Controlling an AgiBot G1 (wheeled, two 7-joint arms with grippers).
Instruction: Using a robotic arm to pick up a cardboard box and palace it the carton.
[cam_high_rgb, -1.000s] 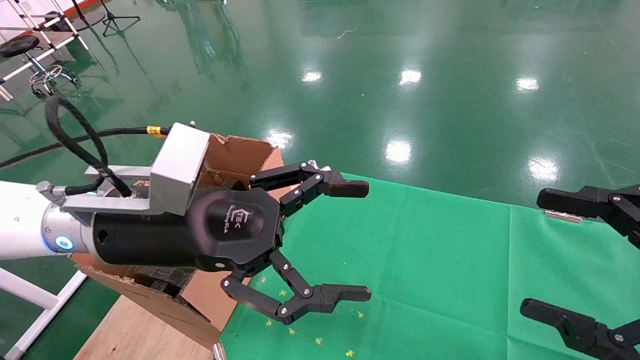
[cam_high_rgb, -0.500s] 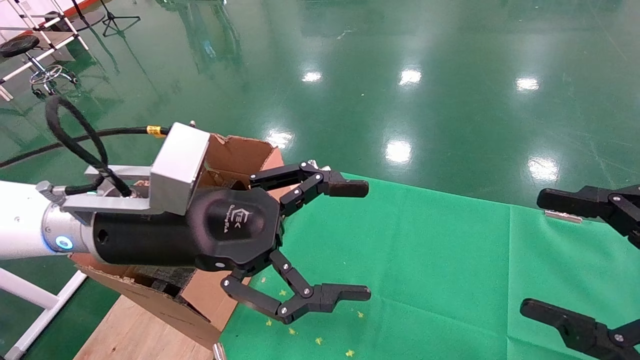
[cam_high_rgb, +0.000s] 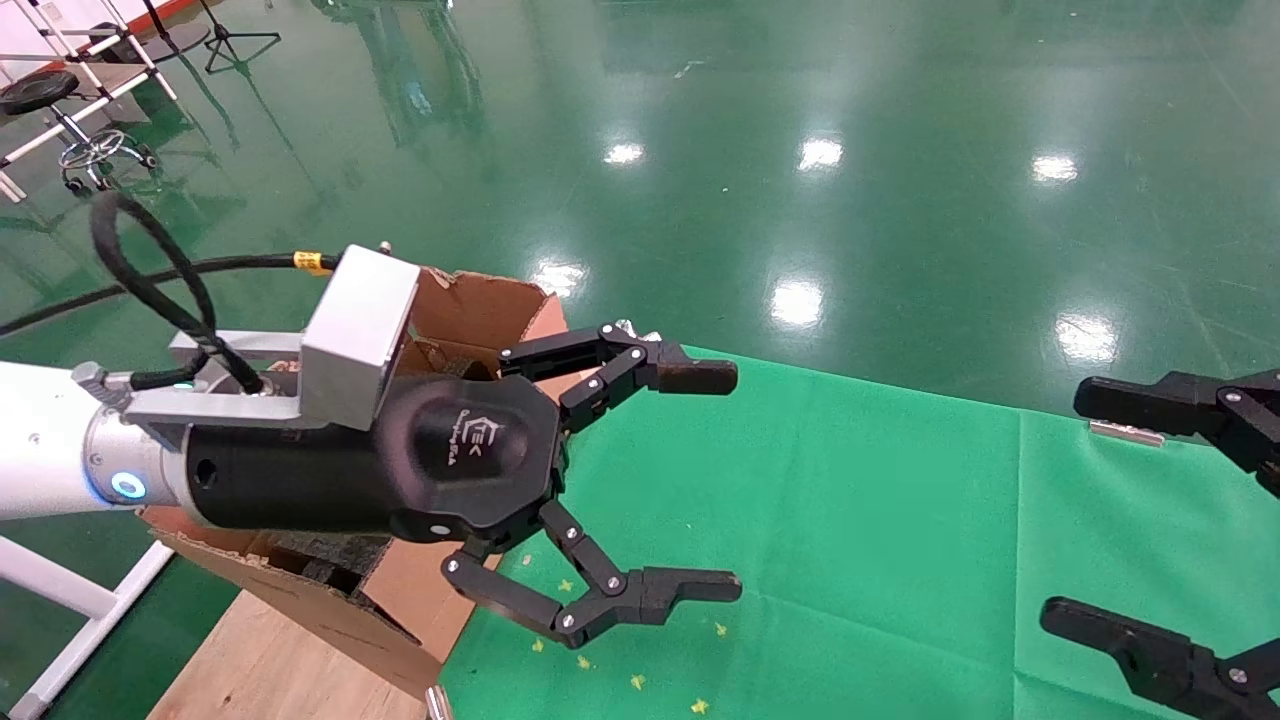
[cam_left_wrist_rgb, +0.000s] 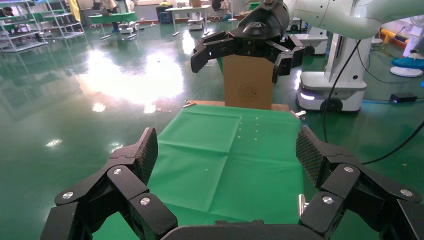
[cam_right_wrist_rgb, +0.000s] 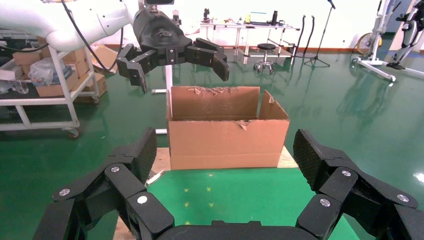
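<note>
A green cloth (cam_high_rgb: 850, 520) covers the table, with small yellow star-shaped bits (cam_high_rgb: 637, 682) scattered near its front edge. The glossy green floor (cam_high_rgb: 800, 150) reflects ceiling lights. A black wheeled stool (cam_high_rgb: 60, 110) stands far back beside a white-framed rack (cam_high_rgb: 85, 50).

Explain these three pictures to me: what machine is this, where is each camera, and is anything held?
This is a robot with two arms, each ending in a black two-finger gripper. The head view looks down from the robot's head: the left gripper hangs open beside the carton, at the edge of the green cloth, and the right gripper is open at the other side. Each wrist view looks out between that arm's own fingers at the other arm. The right wrist view shows the carton with ragged flaps. The left wrist view shows an upright brown box beyond the cloth's far end. Neither gripper holds anything.
</note>
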